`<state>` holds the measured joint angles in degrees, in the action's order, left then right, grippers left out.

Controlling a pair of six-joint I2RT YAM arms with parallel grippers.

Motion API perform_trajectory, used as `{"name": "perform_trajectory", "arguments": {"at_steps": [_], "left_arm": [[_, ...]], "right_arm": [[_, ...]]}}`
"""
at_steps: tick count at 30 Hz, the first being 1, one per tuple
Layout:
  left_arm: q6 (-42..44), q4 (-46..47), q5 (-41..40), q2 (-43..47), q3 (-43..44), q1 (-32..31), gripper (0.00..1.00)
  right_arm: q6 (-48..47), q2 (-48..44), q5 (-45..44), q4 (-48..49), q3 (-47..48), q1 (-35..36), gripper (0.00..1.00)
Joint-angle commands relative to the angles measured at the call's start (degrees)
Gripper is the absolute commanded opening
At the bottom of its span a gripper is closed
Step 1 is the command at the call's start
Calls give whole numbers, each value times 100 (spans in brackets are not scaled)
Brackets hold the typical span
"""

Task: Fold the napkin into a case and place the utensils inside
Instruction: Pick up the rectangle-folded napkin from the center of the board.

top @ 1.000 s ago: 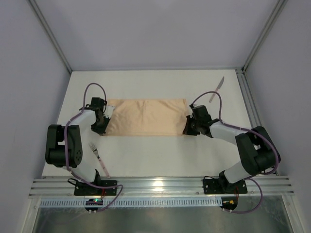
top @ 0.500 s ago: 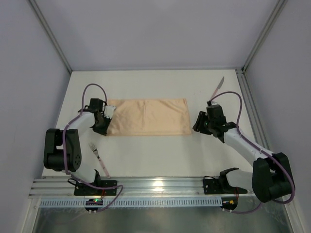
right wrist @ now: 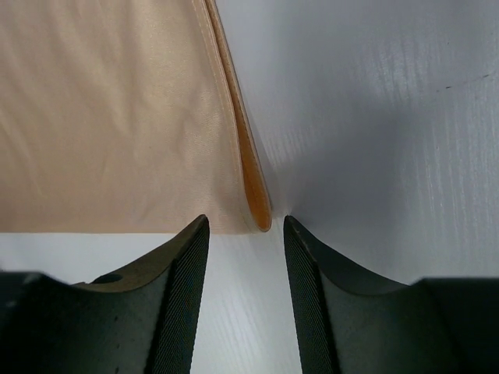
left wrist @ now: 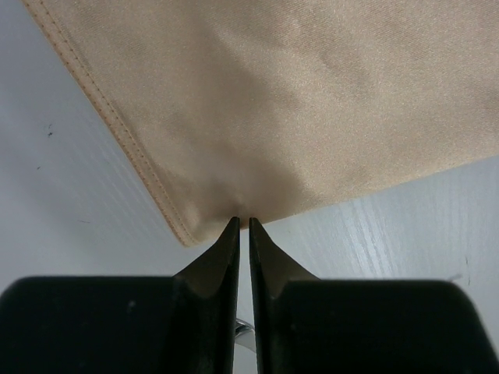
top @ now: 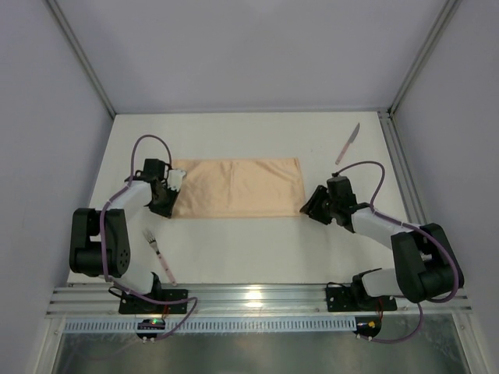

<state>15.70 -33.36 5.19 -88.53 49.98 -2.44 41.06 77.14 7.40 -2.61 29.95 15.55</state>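
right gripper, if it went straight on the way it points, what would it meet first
Probably the near right corner of the thin peach-orange cloth napkin, which sits just ahead, between the open fingers of the right gripper. How high the gripper is above the white table is unclear.

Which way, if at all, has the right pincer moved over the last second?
Yes. The right pincer pulled rightward off the near right corner of the napkin, then returned; it now sits open at that corner.

The napkin (left wrist: 312, 101) is soft, faintly sheeny cloth with stitched hems; the table (left wrist: 70, 179) is matt white.
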Motion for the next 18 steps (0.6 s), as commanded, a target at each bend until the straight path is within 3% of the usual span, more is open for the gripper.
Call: {"name": "perform_trajectory", "arguments": {"at_steps": [1, 13, 18], "left_arm": [[108, 172, -18, 248, -111, 15, 10], [82, 120, -1, 372, -146, 15, 10], [73, 41, 34, 459, -120, 15, 10]], "right_arm": [[403, 169, -98, 217, -183, -17, 47], [465, 380, -116, 560, -122, -17, 27], [254, 223, -335, 306, 10, -17, 11]]}}
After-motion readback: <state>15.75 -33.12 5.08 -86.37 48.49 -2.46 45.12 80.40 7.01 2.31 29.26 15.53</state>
